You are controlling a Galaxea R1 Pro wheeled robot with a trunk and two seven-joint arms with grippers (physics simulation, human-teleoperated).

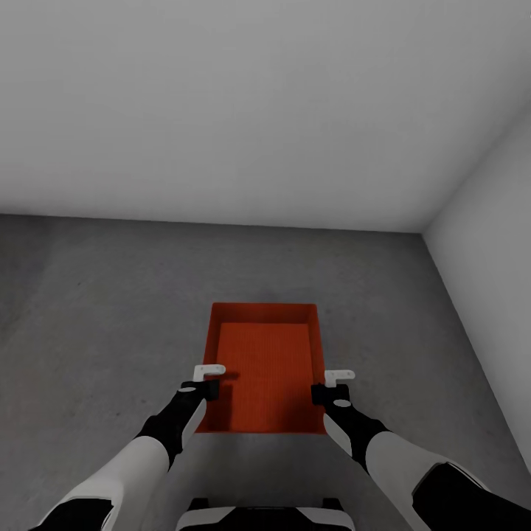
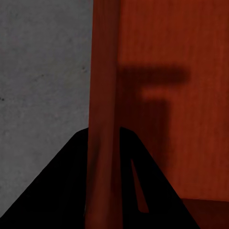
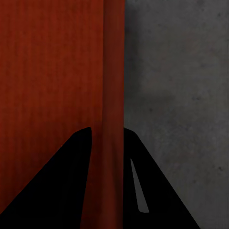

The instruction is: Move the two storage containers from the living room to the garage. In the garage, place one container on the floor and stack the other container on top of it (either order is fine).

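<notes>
The left gripper (image 1: pixel 209 383) is clamped on the left side wall of the orange-red storage container (image 1: pixel 267 361), one finger inside, one outside; the left wrist view shows the wall running between its black fingers (image 2: pixel 62 186). The right gripper (image 1: pixel 328 389) pinches the opposite wall likewise. The container sits between both arms over the dark grey concrete floor (image 1: pixel 96 310), near the white wall (image 1: pixel 221 110) corner

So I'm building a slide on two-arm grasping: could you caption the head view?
Both claws, left and right, pinch opposite walls of an orange storage container over the grey concrete floor.
</notes>
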